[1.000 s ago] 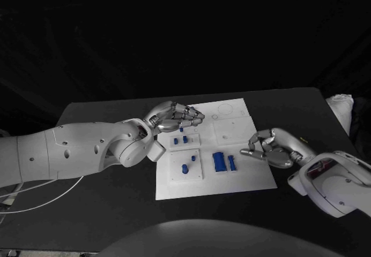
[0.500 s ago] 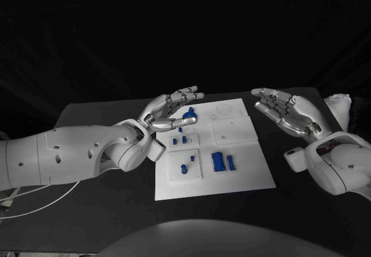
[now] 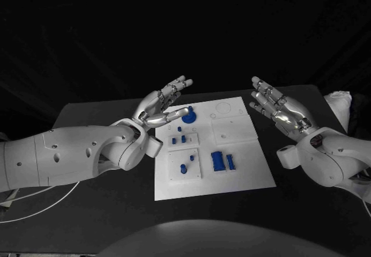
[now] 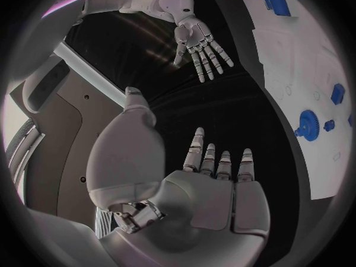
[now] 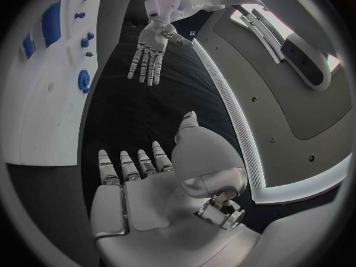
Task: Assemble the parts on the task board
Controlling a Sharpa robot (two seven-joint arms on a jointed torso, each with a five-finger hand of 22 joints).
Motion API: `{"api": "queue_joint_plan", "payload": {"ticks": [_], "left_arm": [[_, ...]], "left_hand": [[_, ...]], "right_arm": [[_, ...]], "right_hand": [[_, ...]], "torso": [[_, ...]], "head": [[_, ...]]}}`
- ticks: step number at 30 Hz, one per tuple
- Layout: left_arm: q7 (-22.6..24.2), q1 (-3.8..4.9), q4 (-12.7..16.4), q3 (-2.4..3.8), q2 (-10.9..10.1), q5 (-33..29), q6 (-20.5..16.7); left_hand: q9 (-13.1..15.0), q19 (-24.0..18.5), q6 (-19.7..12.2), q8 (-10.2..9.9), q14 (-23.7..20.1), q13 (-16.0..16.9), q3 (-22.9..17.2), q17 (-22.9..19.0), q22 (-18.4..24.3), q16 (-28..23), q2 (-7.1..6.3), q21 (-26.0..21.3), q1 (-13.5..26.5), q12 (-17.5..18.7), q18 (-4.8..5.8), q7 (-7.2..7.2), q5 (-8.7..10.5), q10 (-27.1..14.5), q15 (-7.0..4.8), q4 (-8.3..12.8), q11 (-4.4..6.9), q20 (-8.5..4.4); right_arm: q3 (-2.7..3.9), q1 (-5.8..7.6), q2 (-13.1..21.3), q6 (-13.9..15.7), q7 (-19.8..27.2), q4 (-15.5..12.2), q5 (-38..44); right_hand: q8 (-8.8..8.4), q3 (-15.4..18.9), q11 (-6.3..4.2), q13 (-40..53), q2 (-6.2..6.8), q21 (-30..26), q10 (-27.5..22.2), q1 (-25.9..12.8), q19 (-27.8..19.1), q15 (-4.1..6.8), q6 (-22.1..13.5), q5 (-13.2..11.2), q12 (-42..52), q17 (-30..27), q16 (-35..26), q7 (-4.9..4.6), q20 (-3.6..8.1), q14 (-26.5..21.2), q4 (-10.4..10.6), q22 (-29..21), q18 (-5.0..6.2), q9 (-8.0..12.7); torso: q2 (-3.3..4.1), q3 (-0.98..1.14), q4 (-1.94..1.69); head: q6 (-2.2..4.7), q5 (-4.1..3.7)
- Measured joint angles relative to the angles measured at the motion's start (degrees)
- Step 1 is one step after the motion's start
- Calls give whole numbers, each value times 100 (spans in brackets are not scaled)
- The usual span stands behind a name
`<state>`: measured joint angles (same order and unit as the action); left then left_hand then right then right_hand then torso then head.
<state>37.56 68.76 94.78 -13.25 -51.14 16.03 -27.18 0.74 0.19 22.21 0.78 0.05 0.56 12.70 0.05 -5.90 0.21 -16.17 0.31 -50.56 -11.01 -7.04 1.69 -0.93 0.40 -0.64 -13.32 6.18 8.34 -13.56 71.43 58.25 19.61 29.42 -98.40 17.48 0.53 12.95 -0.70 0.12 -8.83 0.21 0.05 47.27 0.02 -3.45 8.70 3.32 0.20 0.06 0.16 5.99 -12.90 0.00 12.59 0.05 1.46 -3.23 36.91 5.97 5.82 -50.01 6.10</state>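
Note:
The white task board (image 3: 243,176) lies flat in the middle of the black table. A blue gear (image 3: 191,115) sits near its far left corner, and it also shows as the gear (image 4: 305,123) and the gear (image 5: 83,80) in the wrist views. Several small blue pegs (image 3: 180,140) stand below it. A bigger blue block (image 3: 218,161) and a slim blue piece (image 3: 232,162) stand nearer me. My left hand (image 3: 162,104) is raised beside the gear, fingers spread, holding nothing. My right hand (image 3: 274,110) is raised over the board's far right corner, also spread and empty.
The black table (image 3: 101,115) reaches past the board on both sides. A pale object (image 3: 341,107) lies at the table's right edge. White cables (image 3: 31,198) trail under my left arm.
Both hands were raised but less open at the board a second ago. They have moved away and spread open. The blue gear now lies uncovered on the board where the left hand was.

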Motion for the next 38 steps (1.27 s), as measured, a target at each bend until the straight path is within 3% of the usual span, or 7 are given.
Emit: {"api": "queue_joint_plan", "payload": {"ticks": [3,4,7,15,19,28,38], "left_arm": [[-21,-35,-17,56,10,-9,-9],[-28,-57,-31,99,25,-19,-20],[-69,-167,-89,295,114,-93,-96],[-343,-662,-359,1055,490,-698,-729],[-510,-814,-452,1260,595,-1059,-1104],[-712,-862,-491,1317,631,-1445,-1505],[-781,-863,-491,1318,632,-1564,-1625]], "left_hand": [[-56,-18,-976,-60,-2,-43,-572,0,514,0,706,-11,2266,483,535,-156,78,-36,36,572,-536,-392],[-61,-19,-1194,-60,-2,-45,-700,0,556,0,865,-11,2755,592,630,-164,78,-40,36,700,-583,-672],[-66,-18,-1640,-61,-2,-48,-1217,0,580,0,1392,-11,3764,1063,666,-168,78,-39,36,1240,-588,-817],[-69,-18,-2192,-61,-2,-51,-1264,1,585,0,1623,-11,5007,1083,665,-166,78,-39,36,1312,-588,-817],[-69,-18,-2192,-61,-2,-51,-1265,1,584,0,1617,-11,5014,1083,665,-166,78,-39,36,1312,-587,-817],[-68,-19,-2192,-61,-2,-50,-1264,2,584,0,1617,-10,5014,1083,665,-166,78,-39,36,1312,-587,-816],[-66,-19,-2191,-61,-2,-49,-1264,3,583,0,1617,-10,5013,1083,665,-166,78,-39,36,1312,-587,-816]], "right_arm": [[44,-27,-17,29,-13,20,-11],[71,-47,-39,46,-15,38,-21],[199,-146,-164,138,-21,106,-81],[859,-677,-816,848,-25,490,-575],[1136,-923,-1118,1363,-24,669,-951],[1353,-1120,-1354,2137,-20,837,-1519],[1354,-1123,-1352,2376,-18,845,-1709]], "right_hand": [[-33,-563,41,-5,422,0,-4,-2109,-3,318,-443,-303,0,-1,0,-527,568,-1,-563,0,-112,295],[-33,-690,41,-6,724,0,-4,-2576,-3,317,-710,-312,0,-1,0,-572,697,0,-690,0,-112,306],[-33,-1220,41,-7,866,0,-4,-3520,-5,317,-850,-313,0,-1,0,-597,1229,0,-1220,0,-112,314],[-33,-1267,40,-6,875,1,-4,-4679,-3,317,-850,-313,0,0,0,-598,1261,0,-1266,2,-112,318],[-33,-1267,40,-5,886,1,-4,-4696,-3,317,-850,-313,0,0,0,-598,1261,0,-1266,3,-112,317],[-33,-1266,40,-4,885,1,-4,-4695,-4,317,-850,-312,0,2,0,-598,1260,0,-1266,5,-111,317],[-33,-1266,40,-3,885,1,-4,-4695,-4,316,-850,-312,0,4,0,-598,1260,0,-1266,0,-111,315]], "torso": [[-2,-3,-3],[-7,-6,-8],[-27,-29,-31],[-174,-183,-178],[-290,-303,-294],[-499,-520,-506],[-565,-590,-576]], "head": [[11,-6],[30,-13],[107,-43],[576,-225],[913,-357],[1446,-562],[1561,-609]]}}
